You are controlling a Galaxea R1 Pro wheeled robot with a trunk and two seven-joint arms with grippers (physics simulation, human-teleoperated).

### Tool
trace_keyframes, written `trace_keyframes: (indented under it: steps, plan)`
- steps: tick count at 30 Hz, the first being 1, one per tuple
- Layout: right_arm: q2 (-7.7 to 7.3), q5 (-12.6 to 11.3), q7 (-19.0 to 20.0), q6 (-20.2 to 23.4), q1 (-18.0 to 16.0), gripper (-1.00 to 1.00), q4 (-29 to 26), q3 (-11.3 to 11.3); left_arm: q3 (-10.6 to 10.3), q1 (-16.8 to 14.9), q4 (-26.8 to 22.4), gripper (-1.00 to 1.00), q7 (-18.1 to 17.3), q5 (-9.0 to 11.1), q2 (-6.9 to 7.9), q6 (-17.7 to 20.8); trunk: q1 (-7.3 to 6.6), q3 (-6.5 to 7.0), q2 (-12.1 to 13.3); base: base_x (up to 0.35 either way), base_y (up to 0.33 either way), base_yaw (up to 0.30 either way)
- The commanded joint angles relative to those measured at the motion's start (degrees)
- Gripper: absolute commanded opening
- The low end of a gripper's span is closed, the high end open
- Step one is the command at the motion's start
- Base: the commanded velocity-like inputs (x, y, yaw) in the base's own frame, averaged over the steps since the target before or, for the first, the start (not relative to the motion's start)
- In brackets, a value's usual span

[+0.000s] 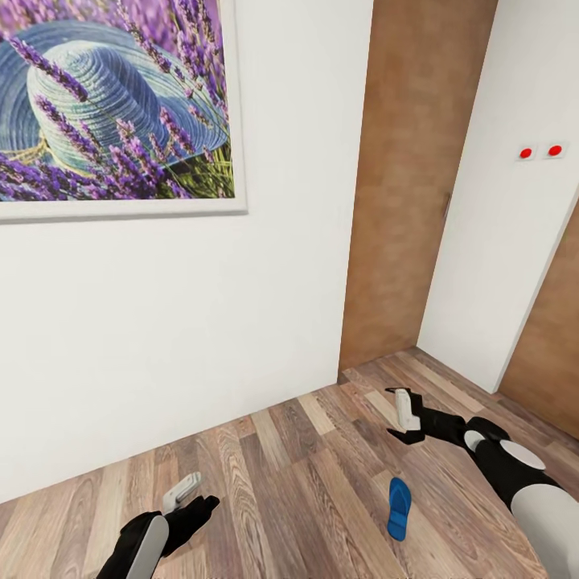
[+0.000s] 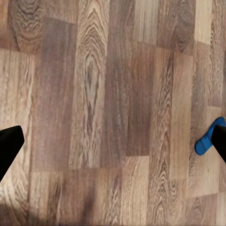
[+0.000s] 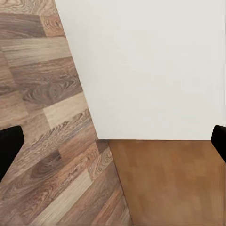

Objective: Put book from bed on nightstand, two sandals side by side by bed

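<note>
One bright blue sandal (image 1: 398, 508) lies flat on the wood-plank floor, between my two arms and nearer the right one. In the left wrist view the same sandal (image 2: 206, 141) shows beside one dark fingertip (image 2: 220, 141). My left gripper (image 1: 191, 494) hangs low over bare floor at the left, open and empty, its gap (image 2: 113, 146) wide. My right gripper (image 1: 404, 414) hovers over the floor beyond the sandal, near the wall corner, also open with nothing in it (image 3: 113, 143). The book, the bed and the nightstands are out of view.
A white wall (image 1: 201, 322) with a framed lavender-and-hat picture (image 1: 112, 104) stands close ahead. A brown wooden door (image 1: 410, 185) sits in the corner to the right, then another white wall (image 1: 507, 241) with two red buttons (image 1: 539, 151).
</note>
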Motion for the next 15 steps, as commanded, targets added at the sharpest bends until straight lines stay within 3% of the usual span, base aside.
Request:
trace_keyframes:
  steps: [1, 11, 15]
  plan:
    - [-0.02, 0.23, -0.04, -0.07, -0.03, 1.00, -0.20, 0.06, 0.13, -0.03, -0.09, 1.00, 0.44, 0.61, -0.05, 0.27, 0.22, -0.25, -0.45, 0.000, 0.000, 0.000]
    - [-0.08, 0.87, -0.43, -0.62, -0.84, 1.00, -0.54, 0.42, 0.07, -0.03, -0.12, 1.00, 0.39, 0.74, -0.08, 0.17, 2.42, -2.04, -4.46, 0.000, 0.000, 0.000]
    - [0.01, 1.08, -3.99, -0.96, -1.06, 1.00, -0.80, 0.70, -0.05, -0.03, -0.12, 1.00, 0.43, 0.75, -0.10, 0.14, 3.30, -2.76, -6.06, 0.000, 0.000, 0.000]
